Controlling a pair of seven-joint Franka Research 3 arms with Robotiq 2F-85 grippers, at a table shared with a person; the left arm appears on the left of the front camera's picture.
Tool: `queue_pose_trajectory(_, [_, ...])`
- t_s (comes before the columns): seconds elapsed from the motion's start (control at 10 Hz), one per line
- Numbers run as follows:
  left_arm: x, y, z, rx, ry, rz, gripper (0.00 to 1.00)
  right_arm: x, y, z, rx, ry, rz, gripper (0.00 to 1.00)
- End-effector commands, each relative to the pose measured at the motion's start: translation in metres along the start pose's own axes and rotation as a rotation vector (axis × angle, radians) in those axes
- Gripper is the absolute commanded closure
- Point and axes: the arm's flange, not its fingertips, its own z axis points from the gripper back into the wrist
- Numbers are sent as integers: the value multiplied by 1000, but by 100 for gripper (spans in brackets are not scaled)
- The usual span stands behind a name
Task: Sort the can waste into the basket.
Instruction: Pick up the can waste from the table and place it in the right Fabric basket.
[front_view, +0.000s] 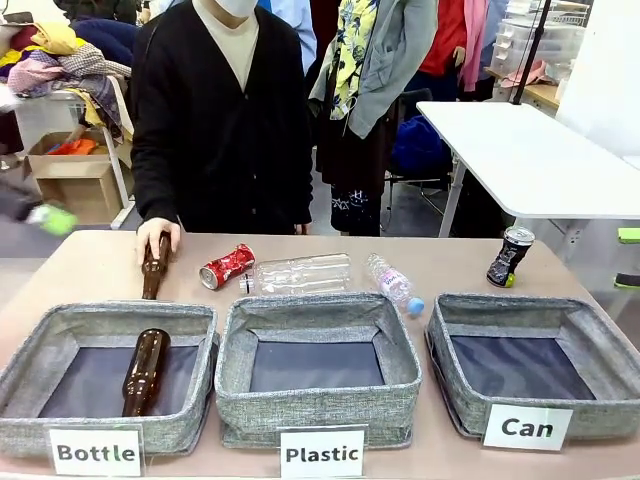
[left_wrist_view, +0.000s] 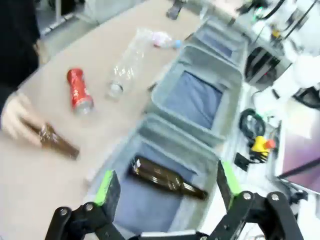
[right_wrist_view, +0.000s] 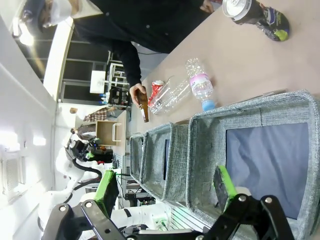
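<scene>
The crushed red can lies on the table behind the middle basket, also in the left wrist view. Upright at the far right stands the black can, just behind the grey basket labelled "Can", which holds nothing. My left gripper hangs open above the "Bottle" basket, and one blurred green pad shows at the left edge. My right gripper is open too, beside the Can basket's outer side.
A brown bottle lies in the "Bottle" basket. The person's hand rests on a second brown bottle. Two clear plastic bottles lie behind the "Plastic" basket.
</scene>
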Motion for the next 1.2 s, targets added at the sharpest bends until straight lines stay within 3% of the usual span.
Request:
queue_pose_trajectory(0.0, [-40,40,70,36,-144,201,0,1,1,1,14,-3,13,0])
queue_pose_trajectory(0.3, [-132,114,134,-70,-431,577,0,1,1,1,14,-3,13,0])
queue_pose_trajectory(0.4, [-150,136,137,-139,-488,603,0,1,1,1,14,-3,13,0])
queue_pose_trajectory(0.8, [-170,143,129,-149,-547,605,0,1,1,1,14,-3,13,0])
queue_pose_trajectory(1.1, [-143,121,118,-87,-466,530,0,1,1,1,14,-3,13,0])
